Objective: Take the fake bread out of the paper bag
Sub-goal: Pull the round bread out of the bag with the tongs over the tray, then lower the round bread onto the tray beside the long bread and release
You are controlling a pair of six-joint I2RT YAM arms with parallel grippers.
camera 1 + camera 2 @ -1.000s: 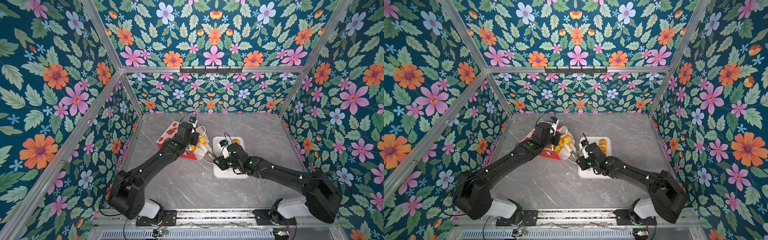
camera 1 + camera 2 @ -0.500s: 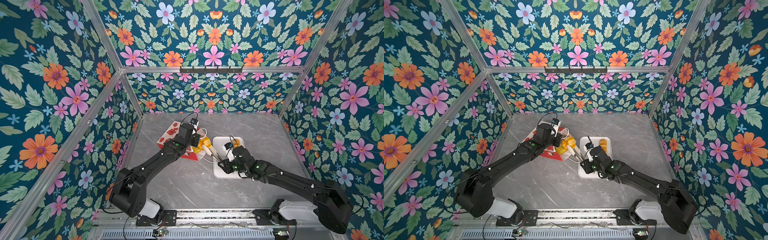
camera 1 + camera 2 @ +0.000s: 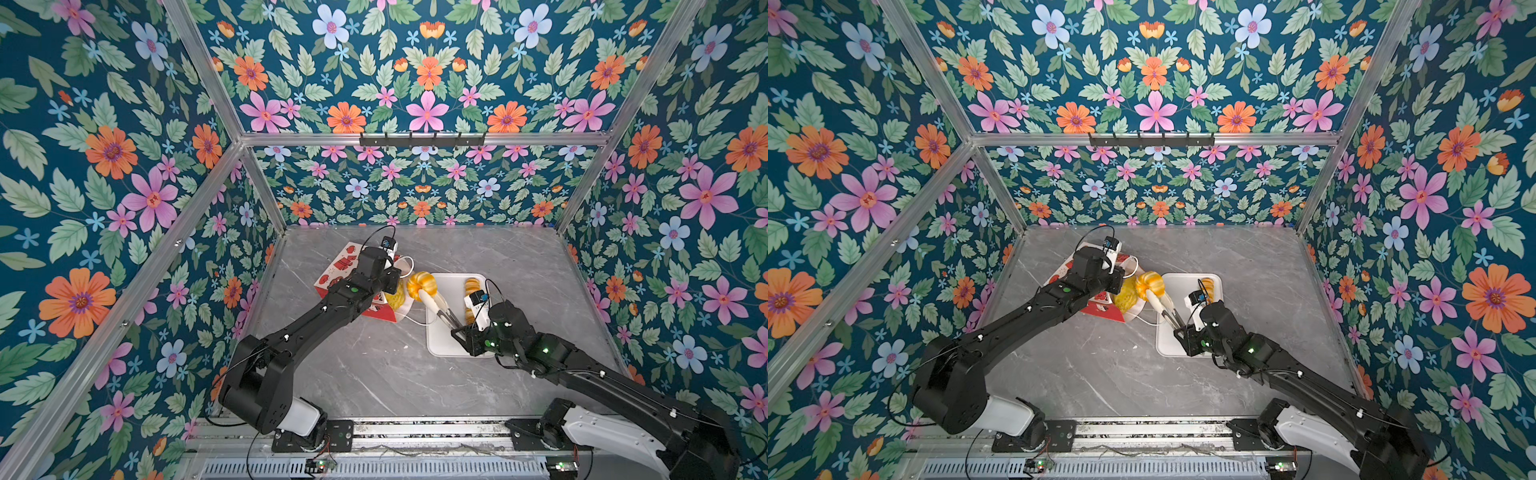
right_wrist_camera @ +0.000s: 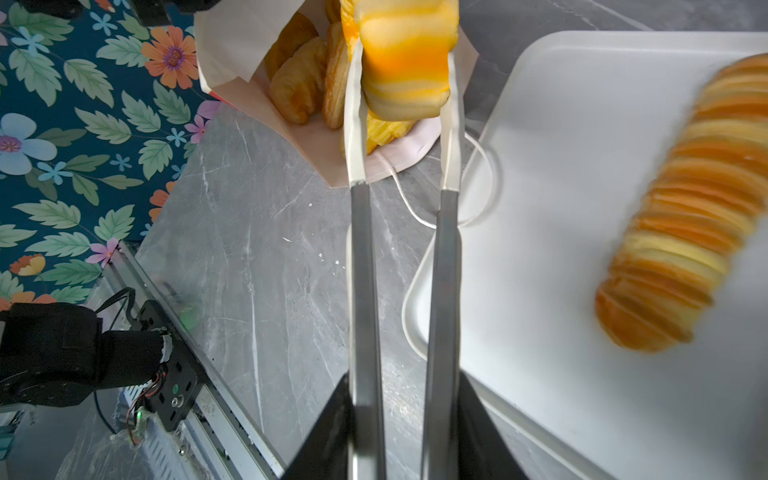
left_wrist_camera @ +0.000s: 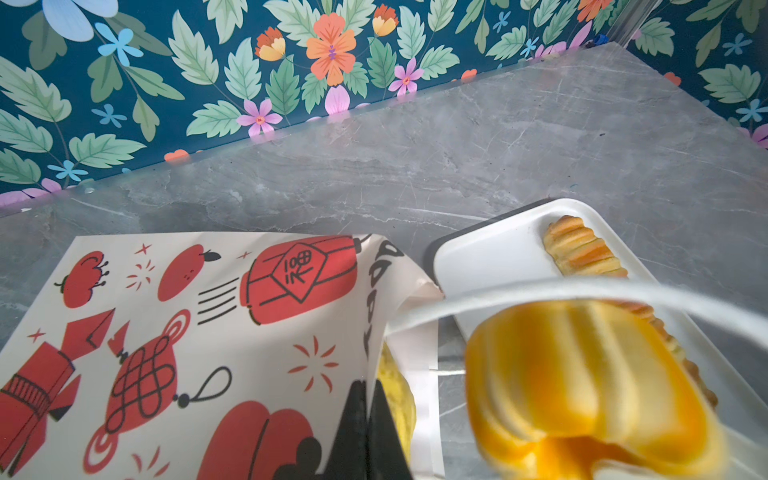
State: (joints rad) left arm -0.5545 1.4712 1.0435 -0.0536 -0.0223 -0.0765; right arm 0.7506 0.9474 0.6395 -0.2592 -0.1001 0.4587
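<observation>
The paper bag point(image 3: 341, 266) point(image 3: 1061, 272) lay on its side on the grey table point(image 3: 374, 374), with its mouth turned toward four o'clock in both top views. The left arm lay across it and hid much of its printed face. The left gripper point(image 5: 368, 399) was fully closed, pinching the rim of the bag at the mouth.

The right gripper point(image 4: 403, 50) reached in from five o'clock. Its long fingers point(image 4: 356, 124) were partly closed and clamped on the fluted bun point(image 4: 405, 62) point(image 3: 422, 284) point(image 3: 1152, 282). The bun hung just outside the mouth, over the ten o'clock corner of the white tray point(image 3: 446, 345) point(image 3: 1167, 340).

More pastries point(image 4: 295, 83) lay packed inside the bag. The tray sat at three o'clock from the bag, close beside it. On its one o'clock part lay the twisted loaf point(image 3: 471, 286) point(image 4: 681, 216), partly hidden by the right wrist in both top views.

The white cord handles point(image 5: 540, 291) hung loose at the mouth. One arced across in front of the bun in the left wrist view. The other looped over the table beneath the fingers and onto the tray's edge.
</observation>
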